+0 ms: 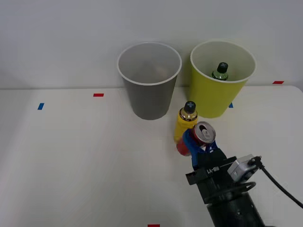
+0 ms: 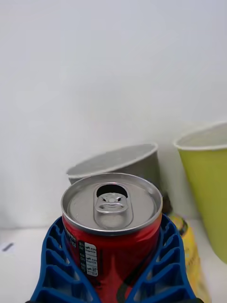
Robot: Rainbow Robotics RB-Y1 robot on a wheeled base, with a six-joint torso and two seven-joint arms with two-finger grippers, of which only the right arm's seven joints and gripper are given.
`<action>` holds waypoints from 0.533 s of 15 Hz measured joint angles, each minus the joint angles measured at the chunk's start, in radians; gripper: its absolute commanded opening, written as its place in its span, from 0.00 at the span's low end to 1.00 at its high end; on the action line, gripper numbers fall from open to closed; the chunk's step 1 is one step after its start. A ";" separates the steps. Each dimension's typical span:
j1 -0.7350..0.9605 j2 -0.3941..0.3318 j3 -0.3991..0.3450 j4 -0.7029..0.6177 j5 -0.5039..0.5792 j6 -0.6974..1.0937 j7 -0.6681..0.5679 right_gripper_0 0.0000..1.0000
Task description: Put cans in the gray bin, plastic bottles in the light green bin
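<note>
I am looking down on the white table, the largest thing here, with both bins standing at its far side. The gray bin is sitting on the left of the pair, and the light green bin is standing just beside it on the right. Inside the light green bin a dark green bottle is showing its black-capped upper part above the white inner wall. Nearer to me, in front of the gap between the bins, a yellow bottle with a dark cap is standing upright. My right gripper is sitting just near and right of that yellow bottle, its blue ribbed fingers closed around the red can on both sides. The can is resting in that grip with its silver top and pull tab facing up. Small red and blue tape marks are lying on the table.
</note>
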 measured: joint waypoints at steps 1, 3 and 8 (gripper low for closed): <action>-0.012 -0.011 -0.004 -0.065 -0.060 0.053 0.002 0.00; -0.084 -0.009 -0.011 -0.119 -0.142 0.089 0.003 0.00; -0.258 0.137 -0.082 -0.123 -0.196 0.293 0.009 0.00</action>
